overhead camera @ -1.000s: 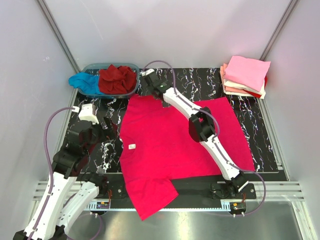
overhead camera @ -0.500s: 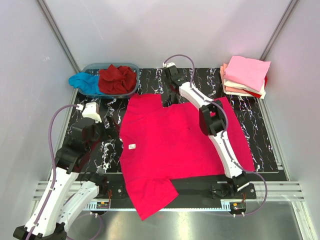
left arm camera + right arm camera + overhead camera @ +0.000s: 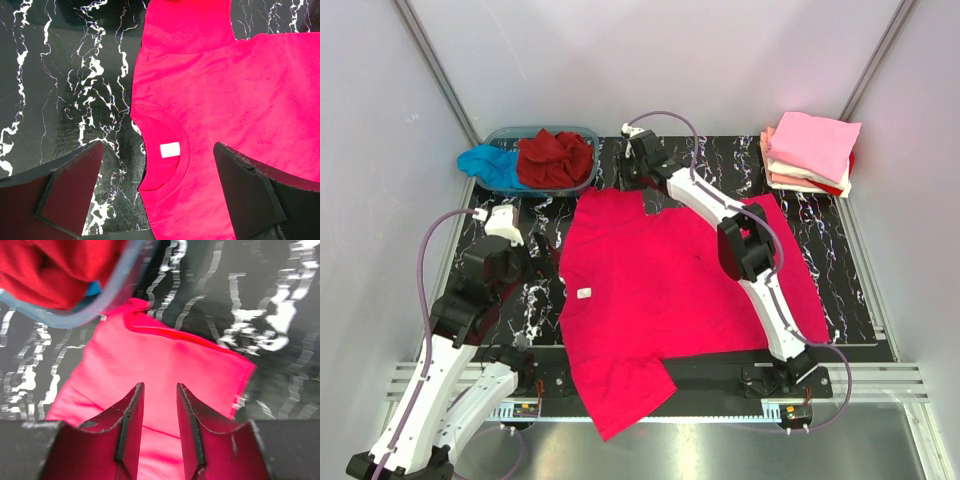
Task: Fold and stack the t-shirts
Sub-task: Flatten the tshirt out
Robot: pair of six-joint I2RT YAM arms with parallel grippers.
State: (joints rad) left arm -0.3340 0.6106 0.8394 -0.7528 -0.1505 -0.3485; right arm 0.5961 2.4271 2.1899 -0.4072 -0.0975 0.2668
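Observation:
A bright pinkish-red t-shirt (image 3: 670,280) lies spread flat on the black marbled mat, collar to the left, with one sleeve hanging over the near edge. My left gripper (image 3: 533,250) is wide open above the collar and its white tag (image 3: 170,149), with the left wrist view showing the gripper (image 3: 159,150) empty. My right gripper (image 3: 634,163) reaches to the far side and hovers over the shirt's far sleeve (image 3: 165,355). Its fingers (image 3: 134,410) stand a narrow gap apart with nothing between them.
A clear blue-tinted tub (image 3: 510,135) at the back left holds a dark red tee (image 3: 555,158) and a turquoise tee (image 3: 488,166) hanging over its rim. The tub's rim (image 3: 120,287) shows close to the right gripper. A stack of folded tees (image 3: 812,152), pale pink on top, sits at the back right.
My right gripper swung right along the far edge, then came back left over the far sleeve. The left arm shifted slightly, then held still. The shirt has not moved.

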